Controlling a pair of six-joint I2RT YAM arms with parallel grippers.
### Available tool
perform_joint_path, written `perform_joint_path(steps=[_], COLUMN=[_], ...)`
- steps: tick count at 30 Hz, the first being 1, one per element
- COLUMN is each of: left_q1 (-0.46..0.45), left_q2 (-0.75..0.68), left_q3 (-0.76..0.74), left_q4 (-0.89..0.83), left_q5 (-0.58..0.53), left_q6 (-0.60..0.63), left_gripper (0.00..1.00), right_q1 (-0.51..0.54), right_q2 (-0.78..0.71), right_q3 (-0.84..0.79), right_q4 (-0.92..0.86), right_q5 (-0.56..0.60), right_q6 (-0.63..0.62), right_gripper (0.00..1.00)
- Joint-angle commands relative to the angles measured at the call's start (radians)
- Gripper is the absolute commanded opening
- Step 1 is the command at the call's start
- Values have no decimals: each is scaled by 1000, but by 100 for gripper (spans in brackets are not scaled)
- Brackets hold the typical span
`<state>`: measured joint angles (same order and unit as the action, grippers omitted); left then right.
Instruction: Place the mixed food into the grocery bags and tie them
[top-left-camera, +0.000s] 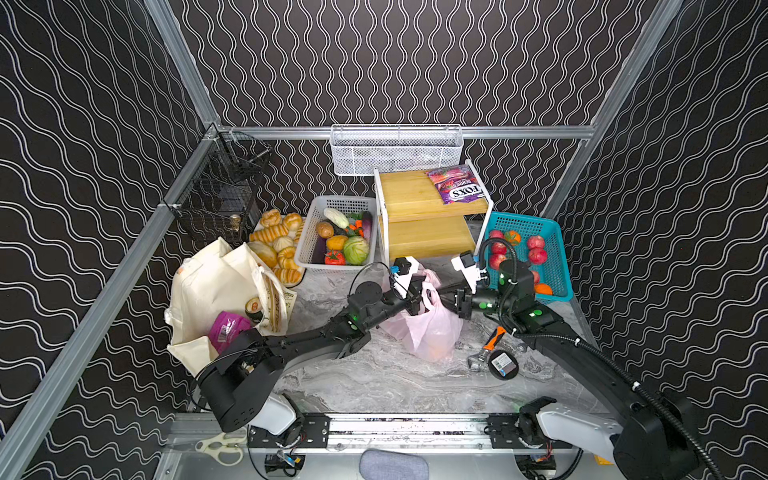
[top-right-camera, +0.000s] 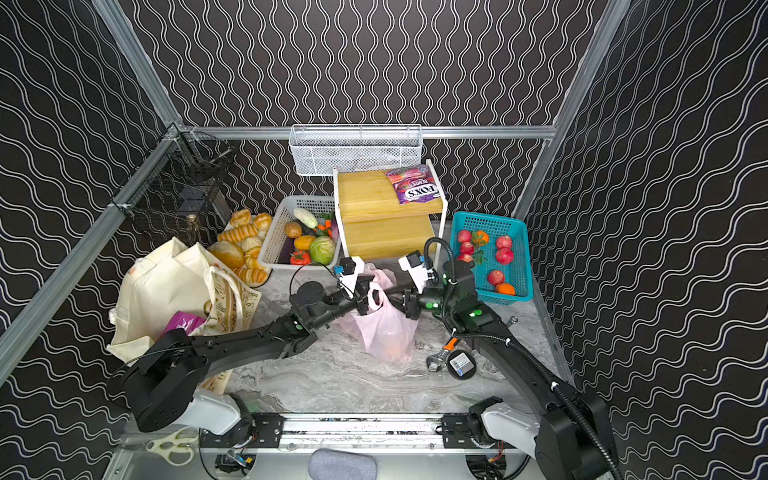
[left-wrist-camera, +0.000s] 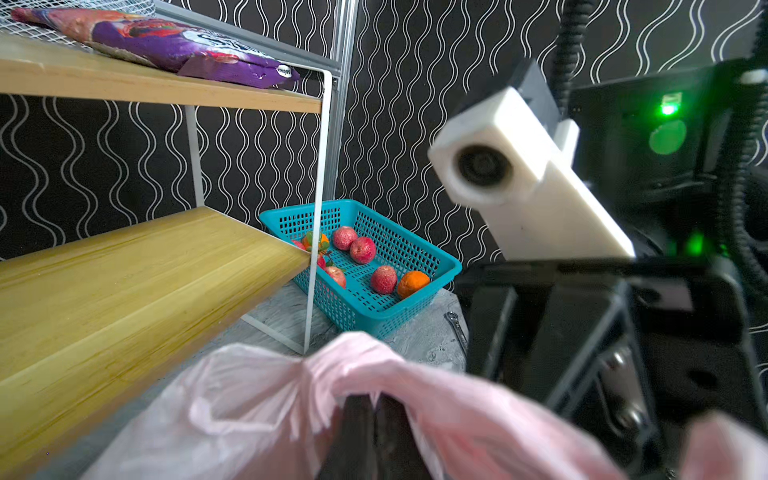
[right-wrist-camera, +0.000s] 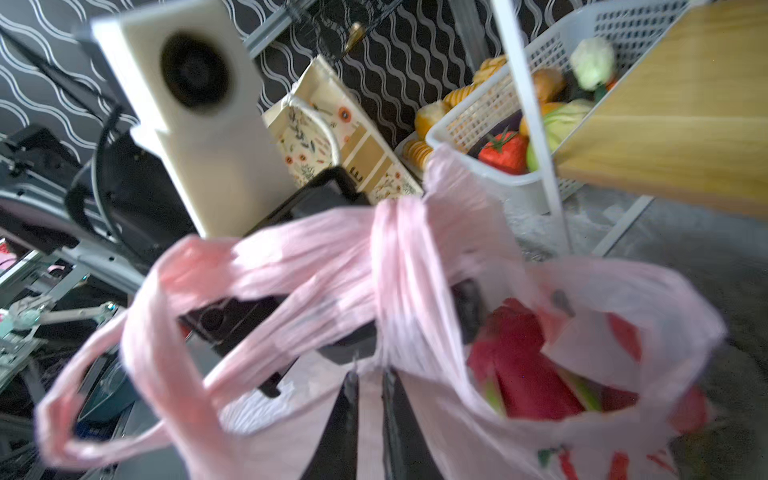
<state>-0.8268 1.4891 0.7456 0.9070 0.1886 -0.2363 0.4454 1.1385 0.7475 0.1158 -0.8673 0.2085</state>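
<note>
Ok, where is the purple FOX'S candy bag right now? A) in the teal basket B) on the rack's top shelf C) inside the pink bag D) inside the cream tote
B: both top views show the FOX'S candy bag lying on the rack's top shelf.

Left arm (top-left-camera: 299, 345) stretched low, left gripper (top-left-camera: 417, 300) pointing at right gripper (top-left-camera: 444, 298), jaws pinched tight on bag (top-left-camera: 432, 332) film. Right arm (top-left-camera: 582, 349) bent at elbow, wrist turned inward, gripper facing the left one, tips near each other. Right jaws nearly together, a strip of bag clamped between them.
</note>
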Motion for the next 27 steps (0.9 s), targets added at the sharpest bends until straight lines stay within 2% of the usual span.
perform_joint_path(steps=[1, 6, 10, 12, 17, 21, 24, 26, 27], left_q1=[0, 0, 2, 1, 1, 1, 1, 1, 1], left_q2=[16, 41, 58, 61, 66, 66, 71, 73, 73], left_q3=[6, -7, -8, -10, -20, -19, -15, -12, -15], left_q4=[88, 148, 178, 183, 195, 193, 193, 187, 187], left_q5=[56, 116, 153, 165, 163, 166, 175, 178, 178], left_q6=[-19, -37, -40, -40, -28, -24, -24, -24, -26], left_gripper=[3, 3, 2, 2, 2, 2, 2, 2, 2], right_q1=[63, 91, 91, 90, 78, 51, 14, -2, -53], right_q2=[0, -4, -48, -84, -205, -290, -318, -310, -296], right_q3=[-22, -47, -64, -79, -114, -143, -165, -179, -176], right_q4=[57, 116, 83, 77, 87, 118, 147, 186, 199], right_q5=[36, 109, 167, 190, 252, 305, 409, 476, 451], right_q6=[-7, 0, -60, -94, -118, -103, -66, -17, 0], right_gripper=[15, 18, 20, 28, 37, 41, 43, 41, 40])
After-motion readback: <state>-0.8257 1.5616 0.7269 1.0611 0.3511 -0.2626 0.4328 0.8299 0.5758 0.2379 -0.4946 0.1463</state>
